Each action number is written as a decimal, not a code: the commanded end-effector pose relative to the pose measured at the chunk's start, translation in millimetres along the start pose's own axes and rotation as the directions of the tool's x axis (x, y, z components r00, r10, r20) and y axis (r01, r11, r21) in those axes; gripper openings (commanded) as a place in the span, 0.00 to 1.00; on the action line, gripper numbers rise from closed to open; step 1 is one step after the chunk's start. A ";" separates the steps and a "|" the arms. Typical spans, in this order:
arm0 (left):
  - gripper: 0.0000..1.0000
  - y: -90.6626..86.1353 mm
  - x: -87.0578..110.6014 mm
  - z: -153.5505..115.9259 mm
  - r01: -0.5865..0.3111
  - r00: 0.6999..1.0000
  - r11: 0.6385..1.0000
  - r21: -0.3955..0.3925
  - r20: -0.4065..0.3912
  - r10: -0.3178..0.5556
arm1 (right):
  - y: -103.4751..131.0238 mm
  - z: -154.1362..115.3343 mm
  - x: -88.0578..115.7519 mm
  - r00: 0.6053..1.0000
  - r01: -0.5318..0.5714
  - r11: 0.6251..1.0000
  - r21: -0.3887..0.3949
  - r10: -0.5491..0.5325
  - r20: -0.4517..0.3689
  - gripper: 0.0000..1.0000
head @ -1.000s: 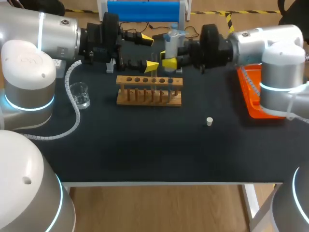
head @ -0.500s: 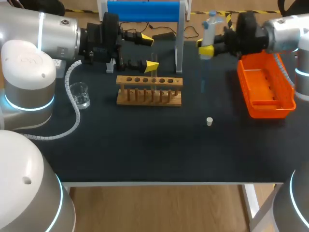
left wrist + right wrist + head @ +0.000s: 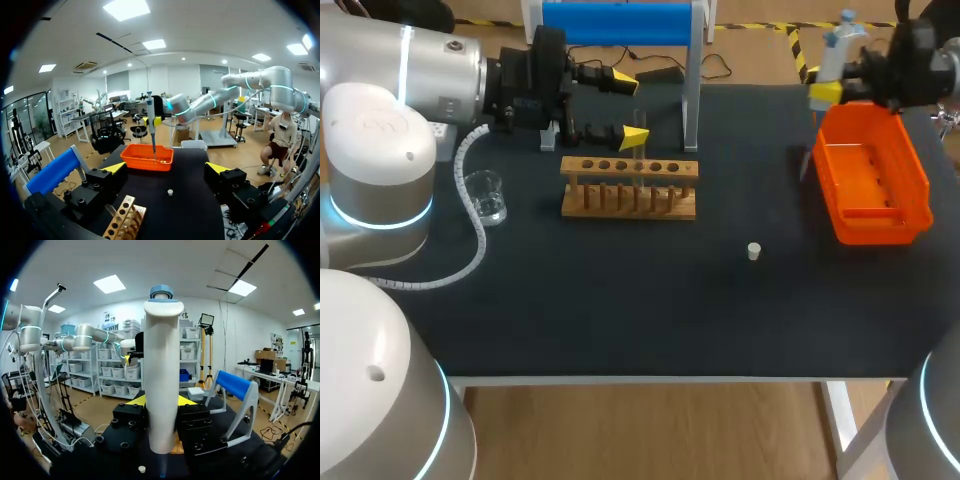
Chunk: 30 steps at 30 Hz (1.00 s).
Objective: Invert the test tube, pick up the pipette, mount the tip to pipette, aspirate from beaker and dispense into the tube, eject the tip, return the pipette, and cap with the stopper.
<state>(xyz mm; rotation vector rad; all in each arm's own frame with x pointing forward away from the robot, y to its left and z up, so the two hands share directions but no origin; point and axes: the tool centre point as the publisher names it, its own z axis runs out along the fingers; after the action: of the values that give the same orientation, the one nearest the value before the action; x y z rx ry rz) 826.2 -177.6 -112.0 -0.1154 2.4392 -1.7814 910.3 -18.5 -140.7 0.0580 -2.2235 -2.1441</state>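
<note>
My right gripper [image 3: 828,92] is shut on the white pipette [image 3: 836,52], which it holds upright above the far left corner of the orange tray [image 3: 910,190]. The pipette's thin tip [image 3: 806,160] hangs just left of the tray. In the right wrist view the pipette [image 3: 162,390] fills the space between my fingers. My left gripper [image 3: 631,105] stands open behind the wooden rack [image 3: 630,188], which holds a clear test tube [image 3: 640,172]. The small white stopper [image 3: 754,251] lies on the mat right of the rack. A glass beaker [image 3: 486,195] stands at the left.
The blue roller bar on its white frame [image 3: 692,80] rises at the table's back, behind the rack. In the left wrist view the orange tray [image 3: 147,157] and stopper [image 3: 170,191] lie ahead of my open left gripper [image 3: 167,168].
My right arm has carried the pipette from above the rack rightwards to the orange tray's far left corner. The left arm has not moved.
</note>
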 end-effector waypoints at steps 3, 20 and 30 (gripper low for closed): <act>1.00 0.8 0.6 -0.5 -0.002 1.000 1.000 0.004 0.001 0.002 | 4.4 -32.6 1.4 1.000 -0.008 1.000 0.018 0.008 0.003 0.00; 1.00 0.8 0.6 -0.5 -0.002 1.000 1.000 0.004 0.001 0.002 | -11.9 -85.2 -10.4 1.000 0.002 1.000 0.025 -0.001 -0.030 0.00; 1.00 0.8 0.6 -0.5 -0.002 1.000 1.000 0.004 0.001 0.002 | -27.4 -106.2 -21.6 0.999 -0.009 1.000 -0.012 0.008 -0.045 0.00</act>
<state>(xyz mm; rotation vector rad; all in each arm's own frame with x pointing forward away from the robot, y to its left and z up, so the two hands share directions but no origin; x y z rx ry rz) 826.2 -177.6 -112.0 -0.1154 2.4392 -1.7814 930.9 -118.0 -158.4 0.0406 -2.2209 -2.1429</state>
